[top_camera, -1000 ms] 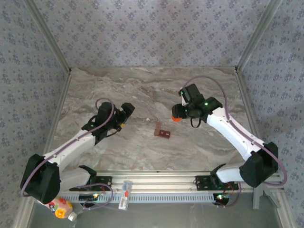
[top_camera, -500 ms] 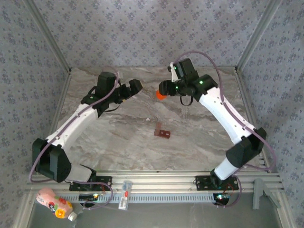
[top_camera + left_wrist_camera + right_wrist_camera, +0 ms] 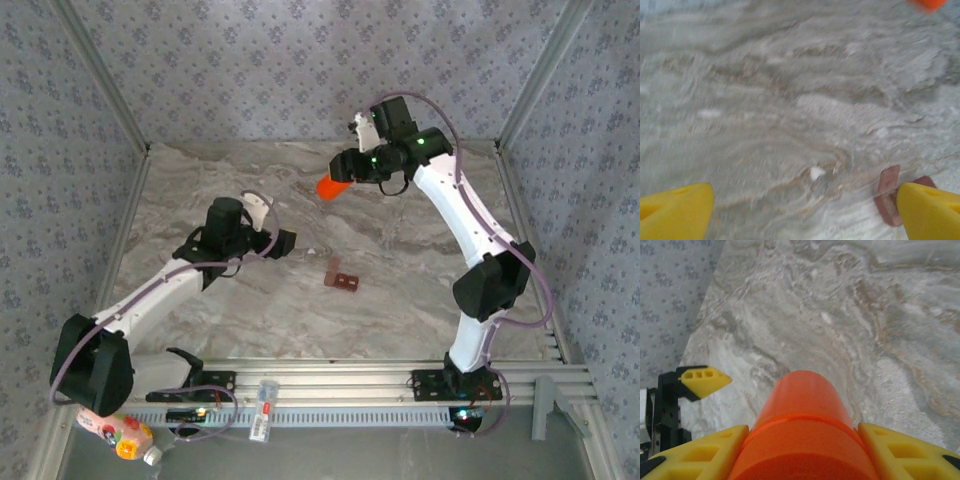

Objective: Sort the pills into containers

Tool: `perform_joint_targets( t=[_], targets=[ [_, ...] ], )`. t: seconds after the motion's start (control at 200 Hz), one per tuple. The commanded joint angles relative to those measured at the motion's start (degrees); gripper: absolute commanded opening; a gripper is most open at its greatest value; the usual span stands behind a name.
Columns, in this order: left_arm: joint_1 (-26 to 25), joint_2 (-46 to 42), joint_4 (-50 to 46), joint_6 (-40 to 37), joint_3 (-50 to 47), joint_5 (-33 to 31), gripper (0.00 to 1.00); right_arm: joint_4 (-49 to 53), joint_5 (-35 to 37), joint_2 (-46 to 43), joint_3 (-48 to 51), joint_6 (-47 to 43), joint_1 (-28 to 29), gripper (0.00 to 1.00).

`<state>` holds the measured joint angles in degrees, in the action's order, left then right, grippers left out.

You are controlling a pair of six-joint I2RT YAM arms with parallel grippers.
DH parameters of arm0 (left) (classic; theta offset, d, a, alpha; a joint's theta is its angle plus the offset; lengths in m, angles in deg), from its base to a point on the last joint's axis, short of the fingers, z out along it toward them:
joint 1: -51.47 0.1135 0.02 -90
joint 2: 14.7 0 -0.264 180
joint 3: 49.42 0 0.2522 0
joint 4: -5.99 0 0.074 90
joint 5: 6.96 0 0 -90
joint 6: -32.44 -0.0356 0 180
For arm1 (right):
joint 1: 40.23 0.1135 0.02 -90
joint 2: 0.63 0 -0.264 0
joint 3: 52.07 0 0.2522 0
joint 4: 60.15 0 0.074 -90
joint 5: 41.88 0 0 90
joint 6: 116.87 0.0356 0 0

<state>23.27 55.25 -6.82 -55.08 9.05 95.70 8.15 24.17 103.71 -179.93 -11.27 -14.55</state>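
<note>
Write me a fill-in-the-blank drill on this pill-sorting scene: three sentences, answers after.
1. The right end effector grips a bottle whose colour is ___.
2. The left end effector is ___, with nothing between its fingers.
3. The containers lie on the ___, held by neither arm.

Missing words: orange; open; table.

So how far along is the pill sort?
Early. Done: right pincer holds the bright orange cylindrical bottle above the marble table. In hand: left pincer open near the dark reddish-brown compartment strip. Left: apparently all sorting; one white speck, perhaps a pill, lies loose.
</note>
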Motion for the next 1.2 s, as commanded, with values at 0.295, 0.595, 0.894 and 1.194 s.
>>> perform_joint_targets(
  t=[0.295, 0.595, 0.894, 1.194],
  targets=[
    [-7.6, 7.4, 18.1, -9.3, 5.4, 7.1, 0.93, 2.2, -7.3, -3.5, 4.6, -3.6, 1.5, 0.23],
    [-8.7, 12.4, 21.4, -7.1, 9.1, 9.5, 0.93, -0.1, -11.0, -6.8, 9.6, -2.4, 0.7, 0.24],
    [-8.8, 14.6, 23.9, -4.8, 9.7, 10.2, 0.92, -2.6, -12.8, -8.1, 11.2, 0.2, 0.6, 0.24],
    [-8.8, 15.0, 24.0, -3.4, 10.7, 11.8, 0.85, -3.0, -12.4, -7.6, 11.8, 1.0, 0.8, 0.24]
  ],
)
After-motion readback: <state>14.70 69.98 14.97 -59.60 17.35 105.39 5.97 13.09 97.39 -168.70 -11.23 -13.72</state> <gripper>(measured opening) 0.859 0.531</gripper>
